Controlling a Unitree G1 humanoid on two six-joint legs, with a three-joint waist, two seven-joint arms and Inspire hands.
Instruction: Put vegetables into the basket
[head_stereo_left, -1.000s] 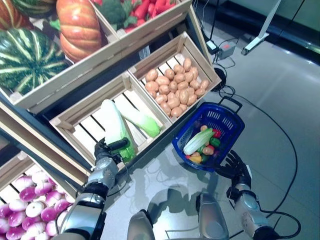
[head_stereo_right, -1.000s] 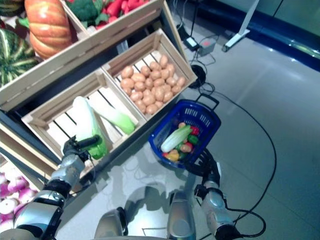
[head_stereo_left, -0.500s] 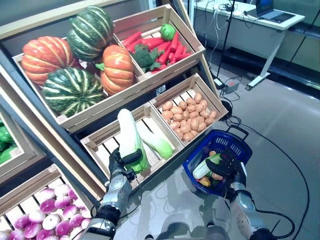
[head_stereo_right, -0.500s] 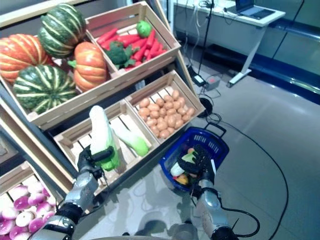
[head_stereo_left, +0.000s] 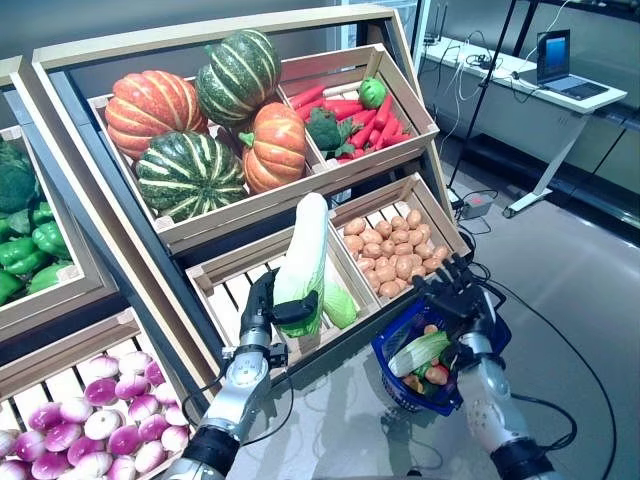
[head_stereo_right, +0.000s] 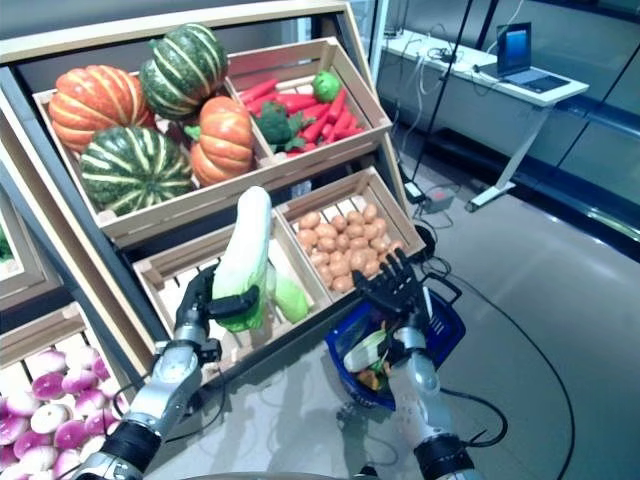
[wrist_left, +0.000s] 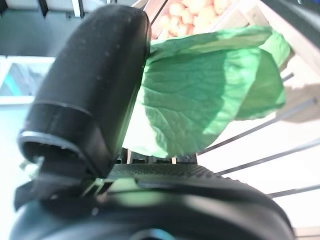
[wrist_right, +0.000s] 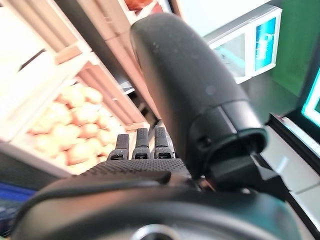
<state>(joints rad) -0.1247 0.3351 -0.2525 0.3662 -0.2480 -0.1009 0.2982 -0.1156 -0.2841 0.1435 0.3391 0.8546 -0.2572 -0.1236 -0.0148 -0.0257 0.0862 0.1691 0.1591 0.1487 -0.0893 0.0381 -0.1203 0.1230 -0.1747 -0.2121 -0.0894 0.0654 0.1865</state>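
Two hands are in play. The left hand (head_stereo_left: 262, 312) is curled round the leafy lower end of a long cabbage (head_stereo_left: 302, 262), holding it upright and clear of its crate (head_stereo_left: 232, 295), where a second cabbage (head_stereo_left: 340, 302) lies on the slats. The right hand (head_stereo_left: 452, 292) has its fingers spread straight and grips nothing; it stands over the far rim of the blue basket (head_stereo_left: 395, 375), which stands on the floor below it, its handle showing beyond the hand. The basket, already holding a cabbage and several small vegetables, sits just below the potato crate (head_stereo_left: 398, 245) and to the right of the held cabbage.

Risks, as judged from here: the grip is low on a tall, top-heavy cabbage, so a quick swing across could tip it out of the fingers. Its length may foul the crate edge or the raised right hand. The basket is part full, so a long cabbage laid across the rim could roll out onto the floor.
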